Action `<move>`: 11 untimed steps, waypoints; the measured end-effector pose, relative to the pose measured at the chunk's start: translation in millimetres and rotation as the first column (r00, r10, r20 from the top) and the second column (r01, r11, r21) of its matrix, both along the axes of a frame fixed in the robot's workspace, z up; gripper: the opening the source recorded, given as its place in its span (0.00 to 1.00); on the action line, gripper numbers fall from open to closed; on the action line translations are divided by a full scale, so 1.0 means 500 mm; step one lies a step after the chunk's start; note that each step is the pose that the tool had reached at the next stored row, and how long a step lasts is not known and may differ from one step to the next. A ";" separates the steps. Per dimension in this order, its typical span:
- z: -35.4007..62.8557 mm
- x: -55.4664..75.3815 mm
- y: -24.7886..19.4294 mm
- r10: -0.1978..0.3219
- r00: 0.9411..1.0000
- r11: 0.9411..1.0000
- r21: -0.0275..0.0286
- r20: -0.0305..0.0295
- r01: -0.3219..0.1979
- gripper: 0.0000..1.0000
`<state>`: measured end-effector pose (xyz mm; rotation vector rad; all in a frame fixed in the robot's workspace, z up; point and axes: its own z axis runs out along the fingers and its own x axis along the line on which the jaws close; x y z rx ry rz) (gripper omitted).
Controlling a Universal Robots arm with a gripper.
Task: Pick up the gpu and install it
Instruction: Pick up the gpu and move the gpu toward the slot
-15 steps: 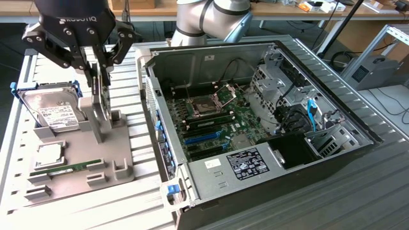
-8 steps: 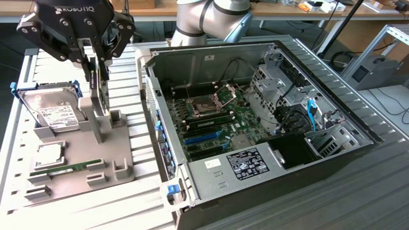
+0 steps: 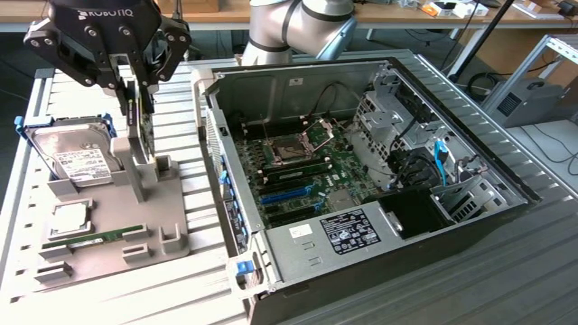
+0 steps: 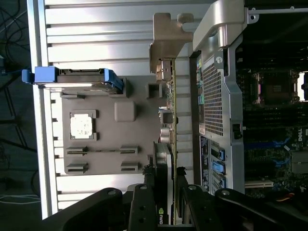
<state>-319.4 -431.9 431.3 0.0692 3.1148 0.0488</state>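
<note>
You're on the pick-up step: your end effector (image 3: 137, 101) is clamped on the gpu (image 3: 143, 135) (upright in its grey holder (image 3: 118, 210)), so lift straight up.

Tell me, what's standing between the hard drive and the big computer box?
The gpu stands on edge in the gray holder between the hard drive and the computer case, with the claw gripping its top. The exterior view shows it.

Your count for this entry: one gripper (image 3: 137, 91), one gpu (image 3: 141, 132), one hard drive (image 3: 77, 154) in a blue frame, one square processor chip (image 3: 70, 218), one green memory stick (image 3: 95, 237), one grey holder tray (image 3: 172, 233), one open computer case (image 3: 478, 169), one motherboard (image 3: 302, 177)
</note>
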 end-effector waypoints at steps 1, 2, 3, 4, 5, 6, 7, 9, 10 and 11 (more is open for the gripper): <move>0.000 0.000 0.0000 0.000 1.000 1.000 0.000 0.000 0.000 0.27; 0.000 0.000 0.0000 0.000 1.000 1.000 0.000 0.000 0.000 0.27; 0.000 0.000 0.0000 0.000 1.000 1.000 0.000 0.000 0.000 0.27; 0.000 0.000 0.0000 0.000 1.000 1.000 0.000 0.000 0.000 0.27; 0.000 0.000 0.0000 0.000 1.000 1.000 0.000 0.000 0.000 0.27; 0.000 0.001 0.0001 0.000 1.000 1.000 0.000 0.000 0.000 0.27; 0.000 0.003 0.0000 0.000 1.000 1.000 0.000 0.000 0.000 0.27; 0.000 0.006 0.0000 0.000 1.000 1.000 0.000 0.000 0.000 0.27; 0.000 0.008 0.0000 0.000 1.000 1.000 0.000 0.000 0.000 0.27; 0.000 0.010 0.0000 0.000 1.000 1.000 0.000 0.000 0.000 0.27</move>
